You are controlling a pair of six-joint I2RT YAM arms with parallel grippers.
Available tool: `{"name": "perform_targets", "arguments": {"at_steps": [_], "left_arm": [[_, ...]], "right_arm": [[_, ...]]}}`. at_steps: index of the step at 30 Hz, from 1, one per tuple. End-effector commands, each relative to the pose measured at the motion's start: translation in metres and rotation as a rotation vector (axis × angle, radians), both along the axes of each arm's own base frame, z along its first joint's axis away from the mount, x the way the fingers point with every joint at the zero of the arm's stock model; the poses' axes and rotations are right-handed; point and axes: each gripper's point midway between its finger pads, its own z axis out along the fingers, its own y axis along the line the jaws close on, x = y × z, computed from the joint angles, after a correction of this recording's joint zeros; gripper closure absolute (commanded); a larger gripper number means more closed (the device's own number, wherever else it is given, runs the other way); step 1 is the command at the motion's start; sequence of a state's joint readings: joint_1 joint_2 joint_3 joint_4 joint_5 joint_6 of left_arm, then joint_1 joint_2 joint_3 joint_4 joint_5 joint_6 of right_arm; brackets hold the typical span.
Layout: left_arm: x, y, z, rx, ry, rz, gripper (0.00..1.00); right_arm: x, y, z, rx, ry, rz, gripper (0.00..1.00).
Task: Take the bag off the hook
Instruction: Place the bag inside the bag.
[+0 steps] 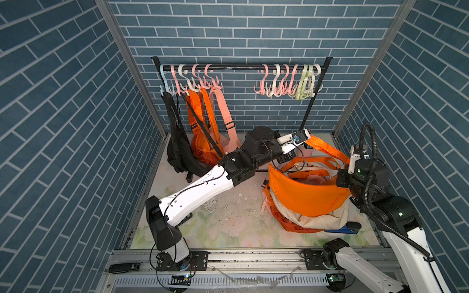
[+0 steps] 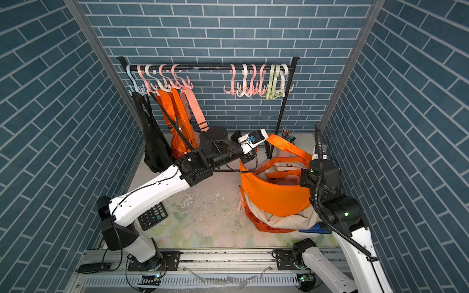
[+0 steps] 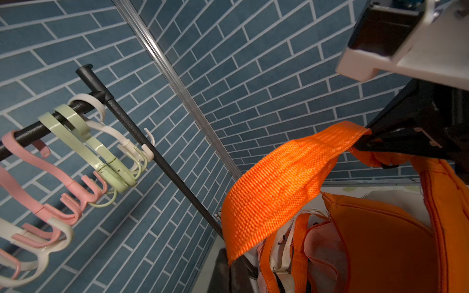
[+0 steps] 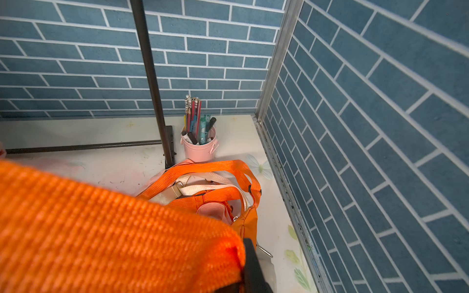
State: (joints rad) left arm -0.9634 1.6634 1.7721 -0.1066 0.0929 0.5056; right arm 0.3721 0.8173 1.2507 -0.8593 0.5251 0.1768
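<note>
Your left gripper (image 1: 307,139) and right gripper (image 1: 344,167) are both clamped on the orange strap (image 1: 327,150). The bag (image 1: 304,195) is clear of the hooks (image 1: 286,85) and lies against the pile of bags (image 1: 309,223). Spreading the arms could pull the strap free. Swinging the bag could topple the pencil cup (image 4: 199,149).

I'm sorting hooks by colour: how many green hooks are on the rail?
2. One green hook and the other green hook hang side by side near the right end of the rail, just inside the last white hook. None appears hidden.
</note>
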Motion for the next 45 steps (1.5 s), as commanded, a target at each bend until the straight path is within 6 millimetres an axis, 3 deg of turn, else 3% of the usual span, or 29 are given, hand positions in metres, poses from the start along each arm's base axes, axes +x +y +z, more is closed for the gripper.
{"name": "perform_targets", "arguments": {"at_steps": [1,13,19,28,34,45], "left_arm": [[0.009,-0.005,-0.005,-0.029,0.018,-0.018,1.00],[0.055,-0.015,-0.052,-0.009,0.087,0.015,1.00],[0.070,-0.026,-0.081,0.012,0.109,0.018,1.00],[0.086,-0.042,-0.119,0.055,0.149,0.021,1.00],[0.098,-0.053,-0.143,0.085,0.173,0.029,1.00],[0.120,-0.077,-0.179,0.113,0.220,0.037,1.00]], "right_arm": [[0.011,0.001,-0.007,0.063,0.000,-0.017,1.00],[0.047,-0.015,-0.066,0.184,0.105,-0.094,1.00],[0.052,-0.029,-0.097,0.258,0.093,-0.166,1.00],[0.057,-0.032,-0.138,0.311,0.106,-0.205,1.00],[0.058,-0.037,-0.152,0.326,0.081,-0.232,1.00],[0.080,-0.036,-0.168,0.357,0.118,-0.242,1.00]]}}
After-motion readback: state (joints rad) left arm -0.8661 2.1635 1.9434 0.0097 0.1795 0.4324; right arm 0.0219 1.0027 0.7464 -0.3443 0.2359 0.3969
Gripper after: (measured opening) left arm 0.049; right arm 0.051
